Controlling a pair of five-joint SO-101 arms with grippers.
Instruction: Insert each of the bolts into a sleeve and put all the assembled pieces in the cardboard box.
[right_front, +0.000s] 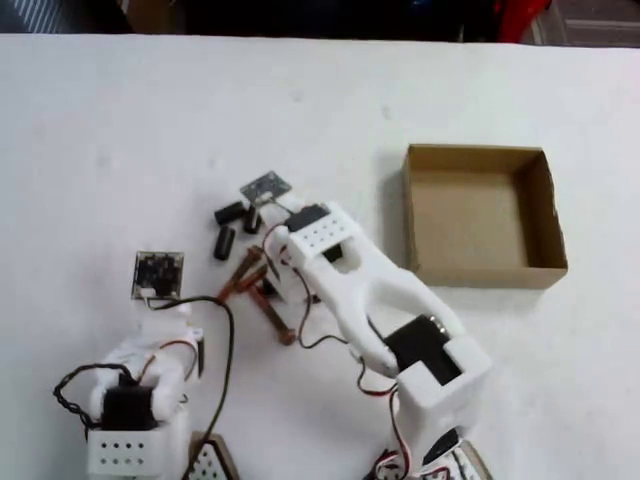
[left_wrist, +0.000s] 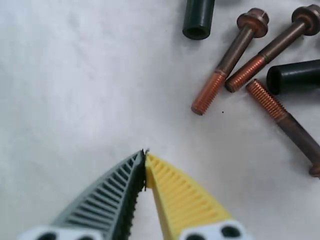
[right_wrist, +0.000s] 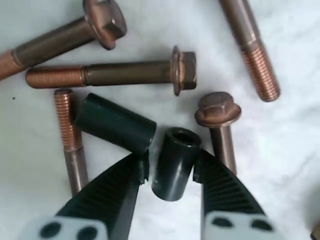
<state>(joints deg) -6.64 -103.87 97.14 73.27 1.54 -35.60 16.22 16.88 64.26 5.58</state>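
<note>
White table (right_front: 150, 120), matt and faintly mottled, seen from above the two arms; past its far edge the room is a dark strip with a red object (right_front: 522, 15) at one corner. The right gripper (right_wrist: 171, 165) has its black jaws spread to either side of a black sleeve (right_wrist: 176, 150), whose open end points up; one finger (right_wrist: 212, 177) lies against the sleeve's side, the other just apart from it. A second sleeve (right_wrist: 116, 123) lies on its side just beyond the fingertips, and copper-coloured bolts (right_wrist: 125, 74) lie scattered beyond both. The cardboard box (right_front: 490, 270) stands open, well apart from this gripper, beside its arm. The left gripper (left_wrist: 145, 156) has its grey and yellow fingers pressed together over bare table, with bolts near, ahead of the tips.
</note>
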